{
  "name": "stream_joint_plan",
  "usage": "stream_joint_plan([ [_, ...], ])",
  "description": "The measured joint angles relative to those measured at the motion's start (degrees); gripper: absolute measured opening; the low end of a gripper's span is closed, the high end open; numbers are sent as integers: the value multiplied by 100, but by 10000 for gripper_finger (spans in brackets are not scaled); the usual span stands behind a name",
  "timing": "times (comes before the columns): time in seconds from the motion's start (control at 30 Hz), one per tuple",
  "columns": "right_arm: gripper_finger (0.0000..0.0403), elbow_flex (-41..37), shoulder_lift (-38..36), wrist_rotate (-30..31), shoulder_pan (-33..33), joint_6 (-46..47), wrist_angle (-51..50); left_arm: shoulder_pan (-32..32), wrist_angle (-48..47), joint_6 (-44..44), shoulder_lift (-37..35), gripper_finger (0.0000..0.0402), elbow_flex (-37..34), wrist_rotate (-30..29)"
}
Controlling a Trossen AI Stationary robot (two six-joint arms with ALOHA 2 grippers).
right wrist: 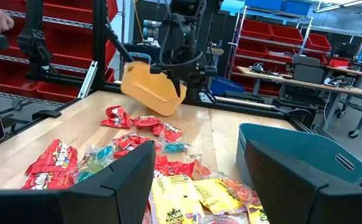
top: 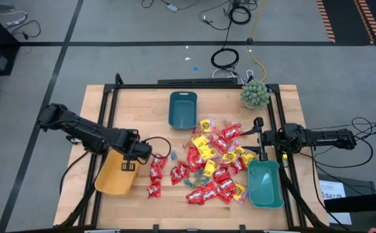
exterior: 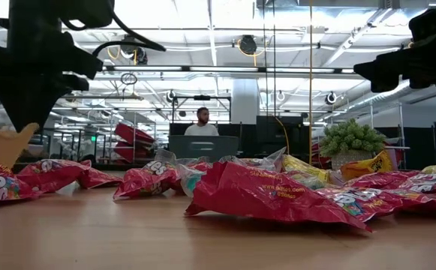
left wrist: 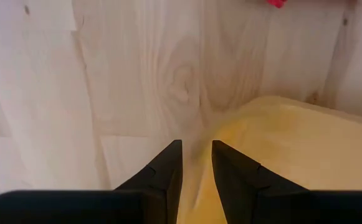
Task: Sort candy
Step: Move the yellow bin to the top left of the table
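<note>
My left gripper is pinched narrow on the rim of the orange bin, holding it tilted up off the table; in the right wrist view the bin hangs lifted under that gripper. In the left wrist view the bin wall sits between my fingers.

My right gripper hovers with jaws wide, holding nothing, just beyond the far end of the near teal bin.

The candy is spread in a pile on the table between the two grippers: red and yellow packets, a few small clear-blue pieces. A few red packets lie just beside the orange bin.

Second teal bin sits at the far side, green plant at the far right corner. A person shows in the room behind.
</note>
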Motion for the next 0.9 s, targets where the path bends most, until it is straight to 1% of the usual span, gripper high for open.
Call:
stream_joint_plan([
  [0.27,242,-1,0,0,0,1,0,51,0,112,0,97,2,1],
  [0.4,242,-1,0,0,0,0,0,51,214,427,0,97,-140,280],
  [0.47,242,-1,1,0,0,2,0,48,398,437,0,97,-228,385],
  [0.67,242,-1,0,0,0,0,0,46,637,443,0,96,-437,433],
  [0.77,242,1,0,0,0,0,-2,46,598,446,0,79,-513,433],
  [0.83,242,1,0,0,0,1,0,46,595,446,0,54,-550,444],
  [0.9,242,0,0,0,1,1,0,48,599,450,0,20,-577,556],
])
